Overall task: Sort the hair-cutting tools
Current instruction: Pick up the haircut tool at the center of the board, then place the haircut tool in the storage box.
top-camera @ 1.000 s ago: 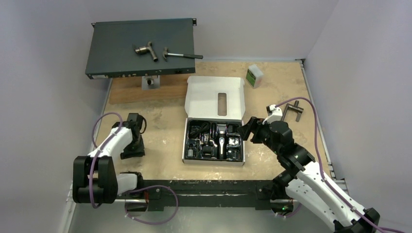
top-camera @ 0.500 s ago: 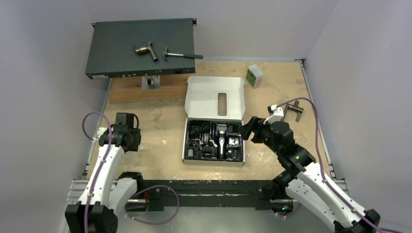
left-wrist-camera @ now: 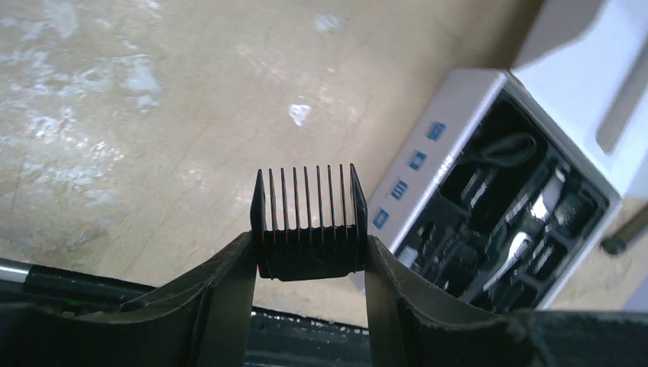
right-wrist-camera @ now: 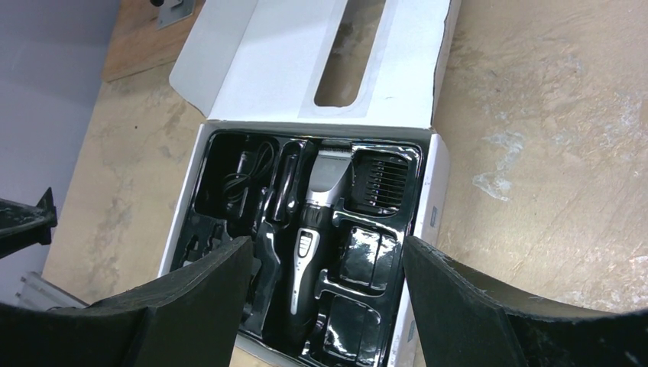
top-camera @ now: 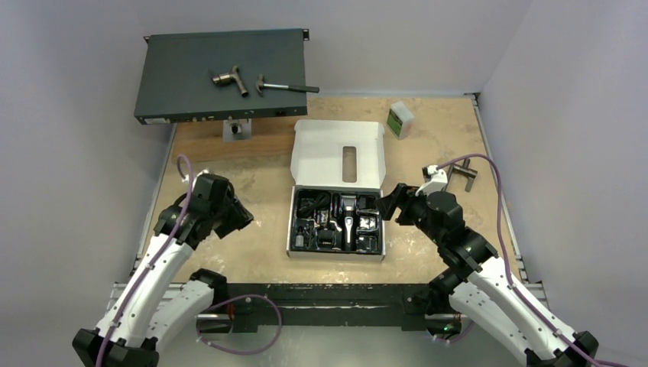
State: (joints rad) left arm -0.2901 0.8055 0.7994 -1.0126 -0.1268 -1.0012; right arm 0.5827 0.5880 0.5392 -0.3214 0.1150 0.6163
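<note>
A black comb attachment (left-wrist-camera: pixel 309 222) sits teeth-up between my left gripper's fingers (left-wrist-camera: pixel 309 246), which are shut on its sides, above bare table left of the box. In the top view the left gripper (top-camera: pixel 238 215) hangs left of the white box (top-camera: pixel 292 229). Its black tray holds the black-and-silver clipper (right-wrist-camera: pixel 312 229), another comb (right-wrist-camera: pixel 380 180), a coiled cord (right-wrist-camera: pixel 244 180) and other black pieces. My right gripper (right-wrist-camera: pixel 325 248) stands open over the tray's right half with nothing between its fingers; it hovers at the box's right edge (top-camera: pixel 387 202).
The box lid (top-camera: pixel 338 157) lies open toward the back. A dark rack unit (top-camera: pixel 176 84) at the back left carries a hammer (top-camera: pixel 286 87) and pipe fitting (top-camera: pixel 231 79). A small white-green box (top-camera: pixel 400 119) and a T-shaped handle (top-camera: pixel 461 172) lie at the right.
My left arm has risen from its folded pose at the left and swung right toward the box. The right arm has barely moved.
</note>
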